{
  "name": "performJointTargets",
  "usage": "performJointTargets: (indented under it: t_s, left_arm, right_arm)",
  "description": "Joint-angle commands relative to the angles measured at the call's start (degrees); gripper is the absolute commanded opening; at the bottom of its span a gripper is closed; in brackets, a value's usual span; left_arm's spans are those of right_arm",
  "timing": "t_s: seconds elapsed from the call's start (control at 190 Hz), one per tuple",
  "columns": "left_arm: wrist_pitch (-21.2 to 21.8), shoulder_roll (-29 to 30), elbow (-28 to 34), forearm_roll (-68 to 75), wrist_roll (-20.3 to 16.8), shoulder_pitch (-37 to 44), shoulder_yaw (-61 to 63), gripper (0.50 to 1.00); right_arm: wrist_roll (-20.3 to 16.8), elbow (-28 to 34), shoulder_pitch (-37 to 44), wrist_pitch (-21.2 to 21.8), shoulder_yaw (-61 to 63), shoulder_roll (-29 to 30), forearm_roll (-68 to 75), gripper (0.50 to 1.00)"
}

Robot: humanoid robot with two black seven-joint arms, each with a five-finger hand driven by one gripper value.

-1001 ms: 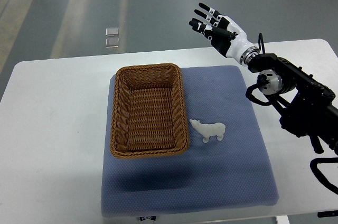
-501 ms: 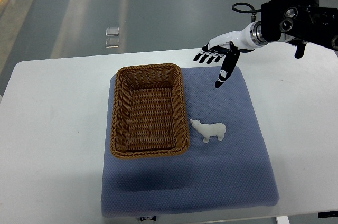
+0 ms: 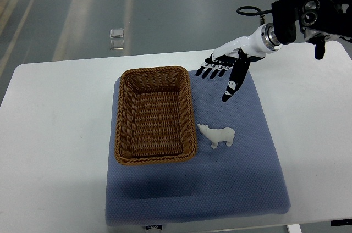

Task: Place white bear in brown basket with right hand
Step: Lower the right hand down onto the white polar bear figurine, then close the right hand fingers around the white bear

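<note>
The fingers (image 3: 212, 70) are spread and hold nothing, the thumb hanging down toward the mat (image 3: 242, 178). The right hand (image 3: 223, 71) hovers over the mat's far edge, its arm entering from two o'clock. The bear (image 3: 218, 135) stands on the mat at six o'clock from the hand, just beside the basket (image 3: 155, 115), at its three o'clock.

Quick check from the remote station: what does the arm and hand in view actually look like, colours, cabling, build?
Only the right hand shows: white shell with black fingers carrying small white markings, on a white forearm ending in a silver ring. Behind it sits a bulky black arm housing with round silver fittings and a looping black cable.
</note>
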Motion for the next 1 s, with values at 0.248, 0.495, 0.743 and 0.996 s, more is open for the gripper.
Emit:
performJointTargets:
  t_s: [0.248,0.495,0.743,0.996]
  left_arm:
    - [-0.01,0.00,-0.13,0.17,0.09,0.00,0.17,1.000]
    - [-0.01,0.00,0.05,0.08,0.09,0.00,0.17,1.000]
    - [-0.01,0.00,0.14,0.08,0.09,0.00,0.26,1.000]
    - [0.08,0.00,0.22,0.08,0.09,0.00,0.26,1.000]
  right_arm:
    - [0.53,4.58,-9.79,-7.41,2.25,-2.83,-1.29,0.926]
    - [1.50,5.63,-15.42,-12.78,3.92,-1.78,-4.37,0.924]
    - [1.76,7.04,-20.69,-14.71,4.10,-1.78,-8.94,0.921]
    - [1.76,8.18,-23.24,-15.94,6.47,-1.87,-9.46,0.899]
